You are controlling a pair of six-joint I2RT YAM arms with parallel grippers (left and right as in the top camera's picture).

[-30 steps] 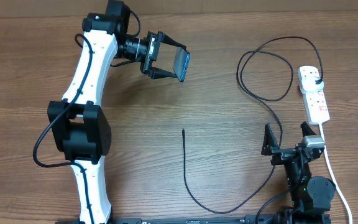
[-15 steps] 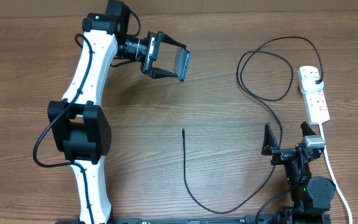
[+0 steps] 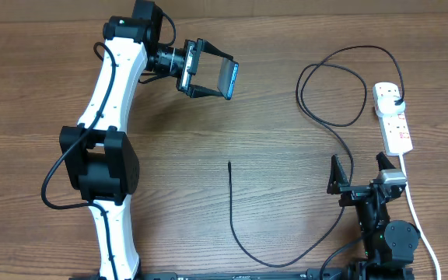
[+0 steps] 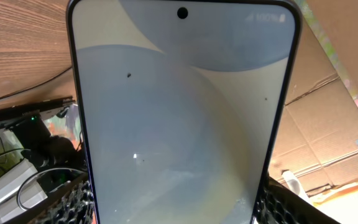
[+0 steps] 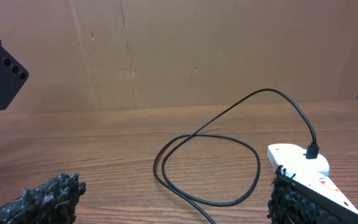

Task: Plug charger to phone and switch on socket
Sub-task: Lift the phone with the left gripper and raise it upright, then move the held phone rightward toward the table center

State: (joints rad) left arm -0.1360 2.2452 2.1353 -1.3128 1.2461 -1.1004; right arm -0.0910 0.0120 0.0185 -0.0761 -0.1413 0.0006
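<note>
On the far left of the wooden table (image 3: 22,93): left arm (image 3: 111,101), white and black, reaching toward the far edge.
- Left gripper (image 3: 224,79): fingers clamped on the two long edges of the phone.
- Right gripper (image 3: 359,171): near edge, right side; fingers spread wide, nothing between them.
- Charger (image 3: 231,194): thin black cable, looped near the right far corner, then running down past the right gripper and curving back to the table's middle. Its plug (image 3: 396,96) sits in the socket.
- Socket (image 3: 395,124): white power strip, right edge, white cord (image 3: 414,210) trailing toward the near edge.
- Phone (image 3: 230,76): held up off the table, screen lit and turned to the left wrist camera, well apart from the cable.
- Connector tip (image 3: 229,164): lying free mid-table, pointing away from the near edge.
</note>
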